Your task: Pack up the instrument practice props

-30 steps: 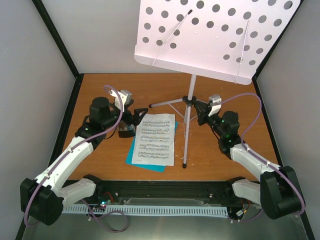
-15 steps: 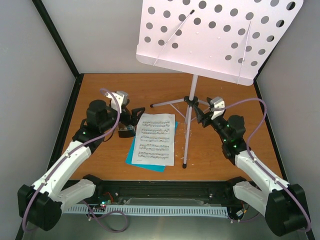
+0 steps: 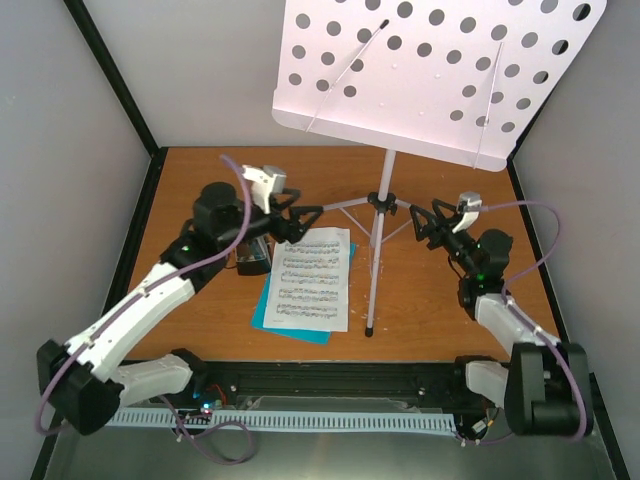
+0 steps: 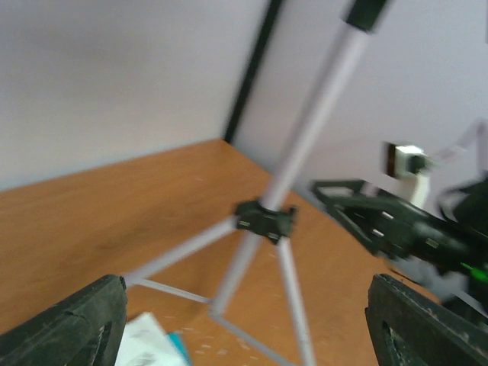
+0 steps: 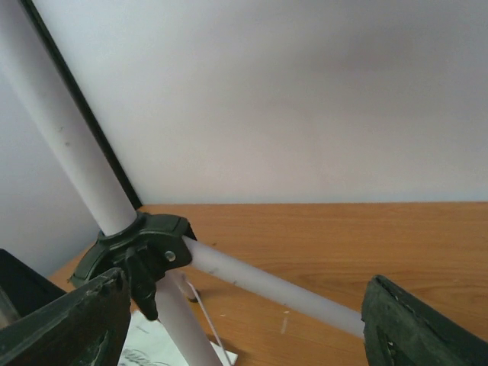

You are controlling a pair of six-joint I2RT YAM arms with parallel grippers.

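- Top external view: silver tripod music stand (image 3: pixel 375 262), its pole rising from the far middle of the brown wooden counter (image 3: pixel 185 185), one leg reaching toward the near edge.
- White perforated metal desk (image 3: pixel 430 70) tilted atop the pole, overhanging the far right corner and hiding the counter's far edge there.
- White printed sheet music (image 3: pixel 312 278) lying flat at mid-counter, just left of the pole, on a teal folder (image 3: pixel 262 312) that shows only along the sheet's left, near and right edges.
- Small black pyramid metronome (image 3: pixel 252 262), just left of the sheet, partly hidden under the left arm.
- Left gripper (image 3: pixel 312 212) raised left of the stand's black hub (image 3: pixel 383 200); right gripper (image 3: pixel 422 218) right of it; neither touches the stand.
- Left wrist view (blurred): both fingers (image 4: pixel 69 328) spread wide, nothing between them; pole, hub and legs ahead, right gripper beyond.
- Right wrist view: fingers (image 5: pixel 427 328) spread wide, gripping nothing; hub and one leg (image 5: pixel 267 286) near in front, a sheet corner below.
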